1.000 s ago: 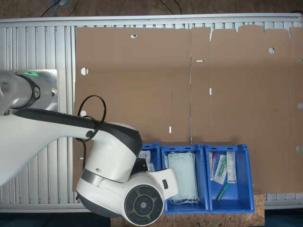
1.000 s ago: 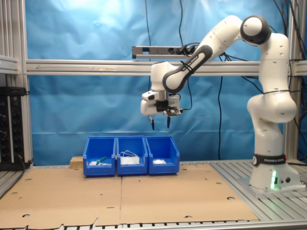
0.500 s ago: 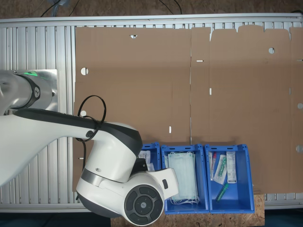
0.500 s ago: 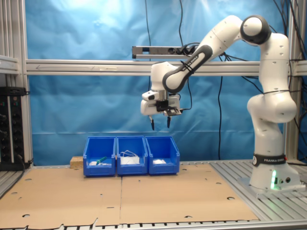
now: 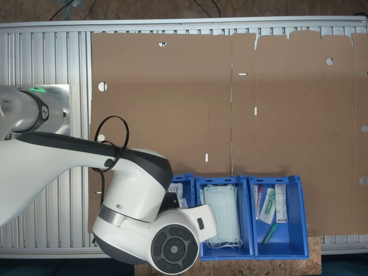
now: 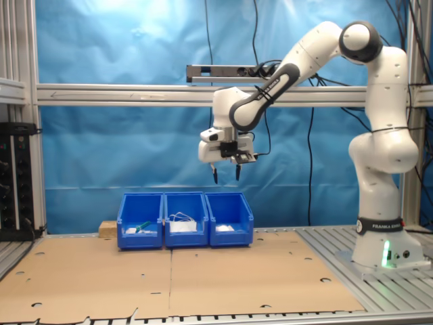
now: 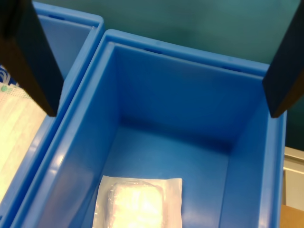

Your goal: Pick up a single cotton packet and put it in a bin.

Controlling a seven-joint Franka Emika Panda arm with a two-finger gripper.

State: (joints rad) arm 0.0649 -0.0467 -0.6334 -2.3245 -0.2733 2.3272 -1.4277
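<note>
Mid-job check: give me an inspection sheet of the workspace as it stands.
Surface: brown cardboard sheet on the bench, bare in front of the bins.
Job's things: cotton packet flat on the floor of the bin, the one at the second exterior view's right of the row.
Clutter: middle bin holds pale blue face masks; far bin holds long wrapped items.
Grippers: gripper open, empty, high above the bin.
Cables: black cable loop on the arm; more hang behind.
Surroundings: blue backdrop, aluminium frame.
</note>
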